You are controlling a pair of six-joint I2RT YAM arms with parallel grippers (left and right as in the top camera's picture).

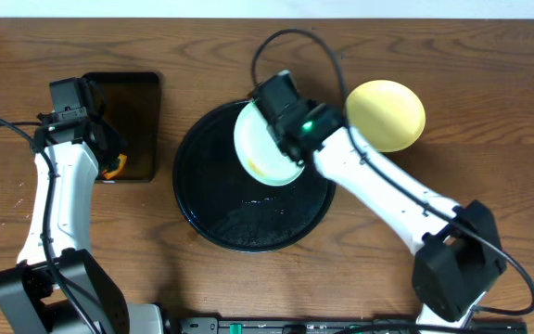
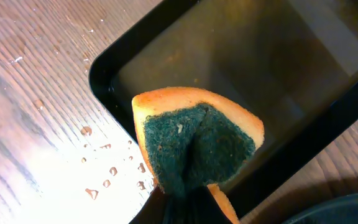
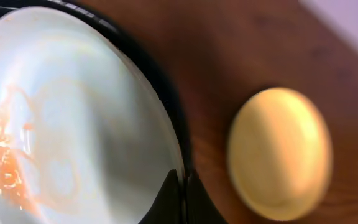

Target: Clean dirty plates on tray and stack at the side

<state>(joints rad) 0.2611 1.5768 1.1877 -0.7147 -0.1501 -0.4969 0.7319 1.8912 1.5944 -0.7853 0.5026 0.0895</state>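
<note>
One mint plate [image 1: 260, 158], one yellow plate [image 1: 385, 115], one sponge [image 2: 197, 140].

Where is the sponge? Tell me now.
Overhead view, left side: the sponge is pinched in the left gripper over a corner of the rectangular tray, left of the round black tray.

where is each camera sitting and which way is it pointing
Overhead: fixed above the table, looking straight down; shows the left arm, right arm, round tray and rectangular tray.
Left wrist: on the left arm, looking down past the left gripper, shut on a sponge, at the rectangular tray's corner and the wet table.
Right wrist: on the right arm, looking along the right gripper, shut on the smeared plate at its rim, toward the yellow plate.
Shared: overhead and right wrist both show the smeared plate and yellow plate.
</note>
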